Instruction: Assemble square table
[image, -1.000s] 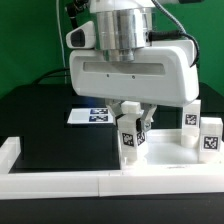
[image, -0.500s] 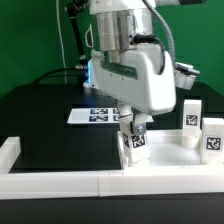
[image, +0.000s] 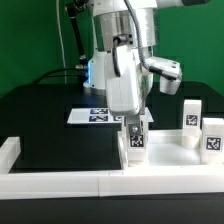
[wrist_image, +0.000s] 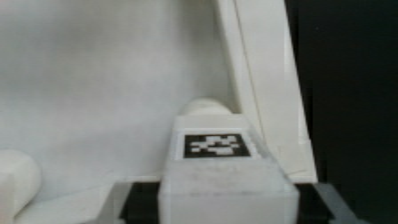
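A white leg (image: 135, 146) with a black-and-white tag stands upright at a corner of the square table's white slab (image: 168, 158), near the front rail. My gripper (image: 134, 124) comes straight down on it and is shut on the leg's upper part. In the wrist view the leg (wrist_image: 221, 150) fills the space between the two dark fingers (wrist_image: 143, 202), and the slab (wrist_image: 107, 90) with its raised rim (wrist_image: 263, 80) lies beneath. Two more tagged legs (image: 190, 113) (image: 210, 136) stand at the exterior view's right.
The marker board (image: 94, 116) lies on the black table behind the slab. A long white border rail (image: 70, 181) runs along the front, with a raised end piece (image: 8, 152) at the exterior view's left. A green backdrop stands behind the arm.
The hand has turned about its upright axis, from broad face toward the camera to edge-on. The leg has stayed at the same corner, still gripped.
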